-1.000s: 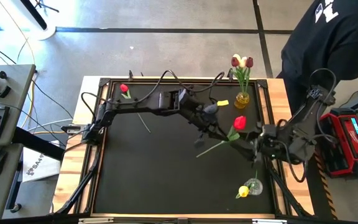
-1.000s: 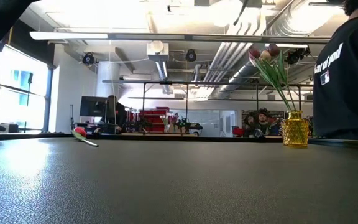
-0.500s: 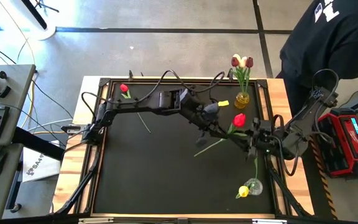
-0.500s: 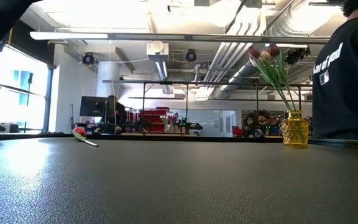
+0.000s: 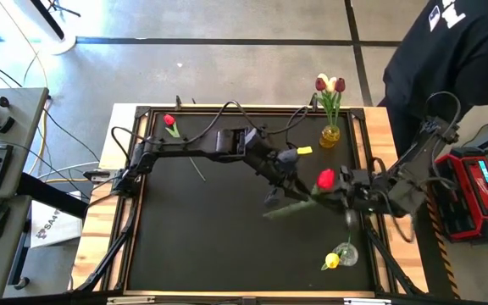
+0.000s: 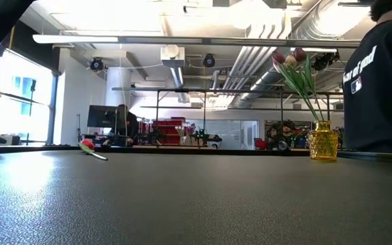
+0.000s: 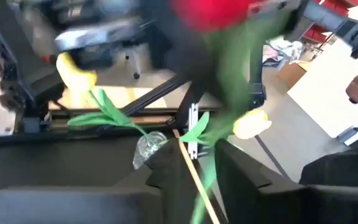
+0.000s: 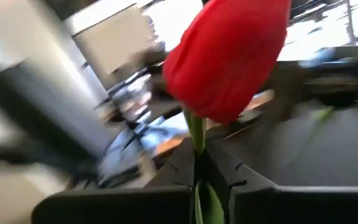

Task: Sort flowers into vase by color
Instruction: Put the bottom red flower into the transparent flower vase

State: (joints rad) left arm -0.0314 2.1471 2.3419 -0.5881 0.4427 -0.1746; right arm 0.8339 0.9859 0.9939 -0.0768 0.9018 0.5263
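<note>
A red tulip [image 5: 325, 179] hangs over the middle right of the table, with its green stem [image 5: 282, 208] slanting toward the near left. My right gripper [image 5: 335, 188] is shut on the stem just under the head. My left gripper [image 7: 197, 158] is open, its fingers on either side of the stem lower down. Another red tulip [image 5: 169, 121] lies flat at the far left. A yellow vase [image 5: 329, 135] at the far right holds a dark red and a cream tulip. A clear vase [image 5: 346, 252] at the near right holds a yellow tulip [image 5: 332, 261]. My right gripper pinches the stem right under the red head [image 8: 196, 140] between its two fingers. The fingers come level from the table's right side and lie across the stem. The tulip is lifted clear of the table. Whether my left gripper touches the stem, I cannot tell.
A person in a black shirt [image 5: 464, 51] stands at the far right corner. A red case [image 5: 481, 191] sits right of the table. Wooden borders [image 5: 108, 212] frame the black mat, and the near left of the mat [image 5: 202, 246] is bare.
My right gripper has gone toward the table's left, up to the stem under the red tulip's head. The head has shifted a little toward the near edge, and the stem now lies flatter.
</note>
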